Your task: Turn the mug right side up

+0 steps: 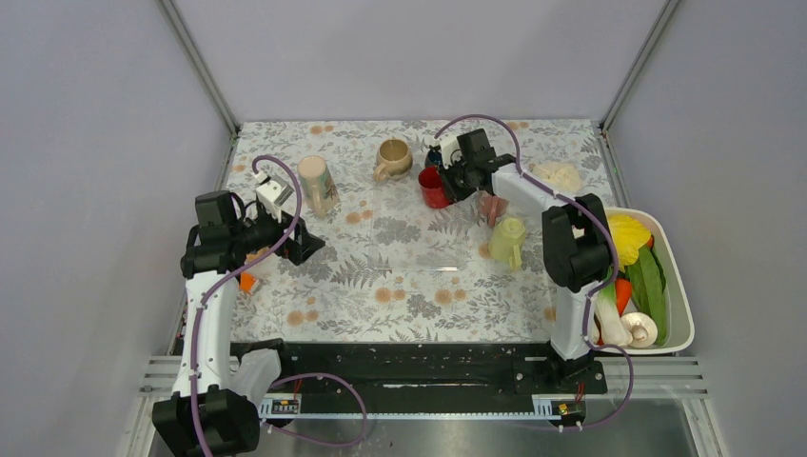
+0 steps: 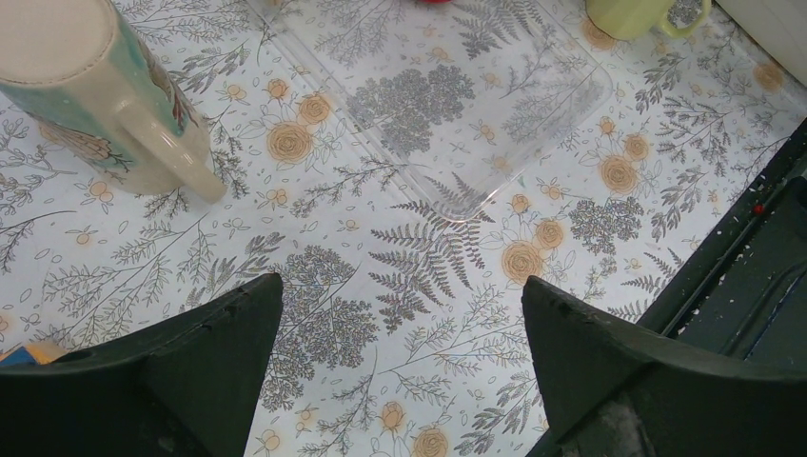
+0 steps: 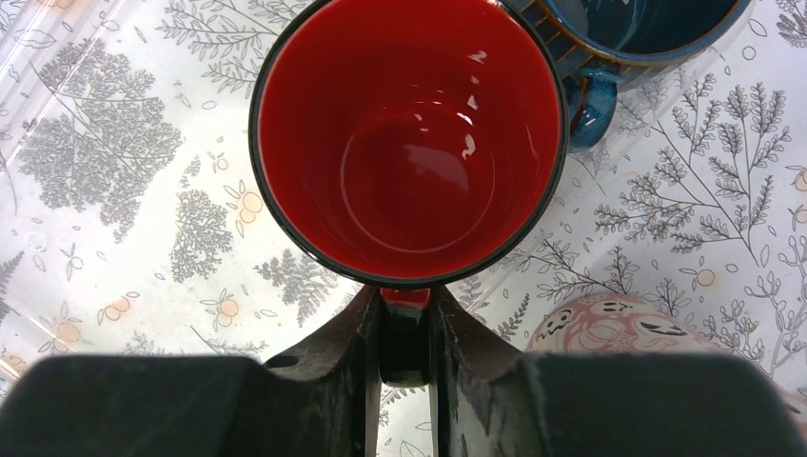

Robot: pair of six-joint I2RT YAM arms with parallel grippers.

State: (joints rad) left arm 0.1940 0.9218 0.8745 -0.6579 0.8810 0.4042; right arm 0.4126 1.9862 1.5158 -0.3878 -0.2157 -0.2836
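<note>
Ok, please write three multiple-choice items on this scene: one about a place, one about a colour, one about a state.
1. Where is the vegetable bin?
A) on the right side
B) on the left side
C) in the centre of the table

2. What colour is the inside of the mug at the right end effector?
A) blue
B) red
C) yellow

3. How is the left end effector?
A) shut on a mug
B) shut on nothing
C) open, holding nothing

Answers:
1 A, it sits beside the right arm in the top view.
2 B, the right wrist view looks straight into glossy red.
3 C, its fingers stand wide apart over bare tablecloth.
</note>
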